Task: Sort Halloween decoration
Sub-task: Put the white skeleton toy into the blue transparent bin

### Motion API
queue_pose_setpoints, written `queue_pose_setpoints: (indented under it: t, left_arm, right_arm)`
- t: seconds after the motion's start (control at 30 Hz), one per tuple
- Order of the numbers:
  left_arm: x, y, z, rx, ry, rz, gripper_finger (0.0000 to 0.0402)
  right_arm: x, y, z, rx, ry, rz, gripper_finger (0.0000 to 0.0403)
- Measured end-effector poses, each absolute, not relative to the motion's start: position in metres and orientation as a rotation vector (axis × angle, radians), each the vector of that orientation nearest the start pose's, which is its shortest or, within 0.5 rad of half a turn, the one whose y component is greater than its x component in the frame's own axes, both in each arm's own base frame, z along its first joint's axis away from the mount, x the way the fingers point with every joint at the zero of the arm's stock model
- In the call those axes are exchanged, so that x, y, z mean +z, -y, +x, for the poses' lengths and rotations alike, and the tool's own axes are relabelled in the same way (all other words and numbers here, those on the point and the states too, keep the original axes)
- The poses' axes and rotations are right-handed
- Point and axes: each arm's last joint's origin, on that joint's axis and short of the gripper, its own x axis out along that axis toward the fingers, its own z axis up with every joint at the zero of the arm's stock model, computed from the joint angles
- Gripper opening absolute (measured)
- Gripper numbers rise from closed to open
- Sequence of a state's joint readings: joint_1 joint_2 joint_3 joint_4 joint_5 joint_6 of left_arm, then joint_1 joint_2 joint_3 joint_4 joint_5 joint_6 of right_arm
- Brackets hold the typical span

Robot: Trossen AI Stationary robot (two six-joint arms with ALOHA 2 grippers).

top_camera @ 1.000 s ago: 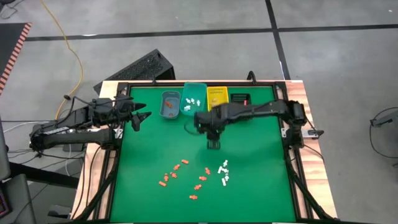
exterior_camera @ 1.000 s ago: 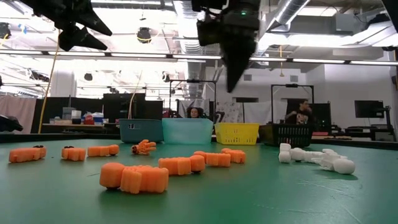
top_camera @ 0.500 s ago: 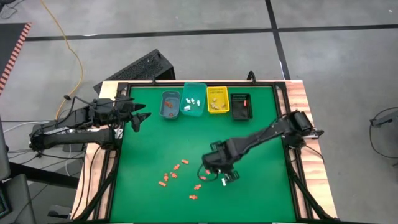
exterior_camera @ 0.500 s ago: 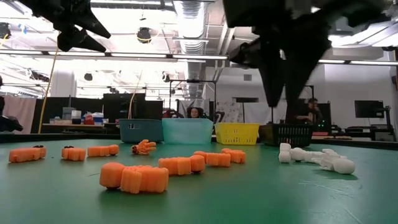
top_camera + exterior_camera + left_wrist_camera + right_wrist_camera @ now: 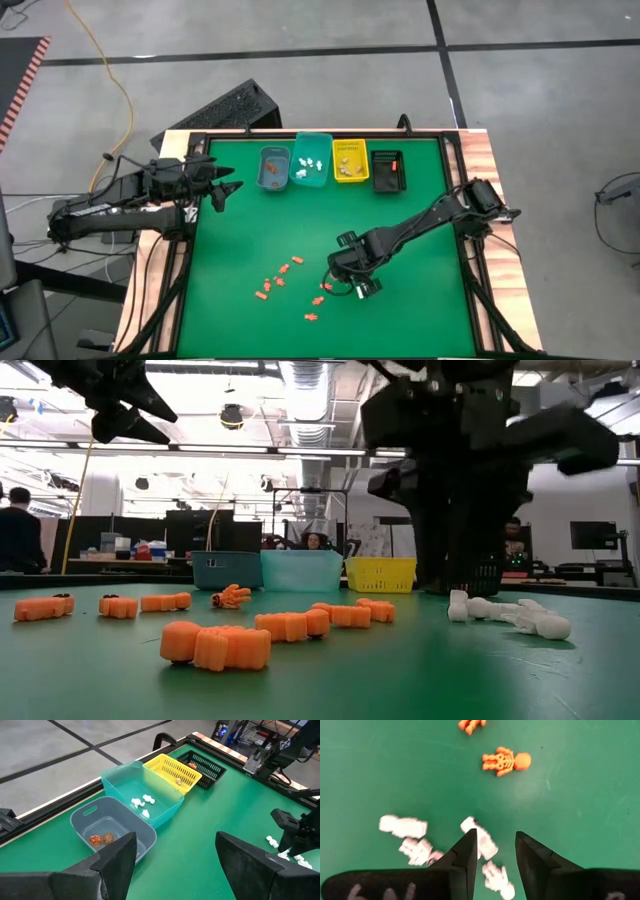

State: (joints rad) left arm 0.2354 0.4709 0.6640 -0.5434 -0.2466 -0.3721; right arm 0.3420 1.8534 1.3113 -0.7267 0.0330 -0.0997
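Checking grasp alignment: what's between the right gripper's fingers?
In the right wrist view, a small white skeleton figurine lies on the green mat in the gap of the open right gripper, partly behind one finger; more white ones lie beside.

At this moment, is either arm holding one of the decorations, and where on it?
Nothing is held. The right gripper is open, its fingers straddling a white skeleton figure on the green mat without closing on it. The left gripper hangs open near the bins, holding nothing.

My overhead camera looks straight down; my low one looks level across the table [image 5: 420, 680]; both wrist cameras look past their jaws, sharing that green surface
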Motion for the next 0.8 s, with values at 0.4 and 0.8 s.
queue_pose_setpoints:
  t: [0.4,0.8]
  left_arm:
    - [0.296,-0.031,0.099,0.541,-0.265,-0.374,0.0261]
    - [0.296,-0.031,0.099,0.543,-0.261,-0.388,0.0261]
  right_arm:
    - [0.18,-0.121,0.338,0.353,-1.241,-0.353,0.0127]
    - [0.171,-0.123,0.342,0.365,-1.244,-0.361,0.0118]
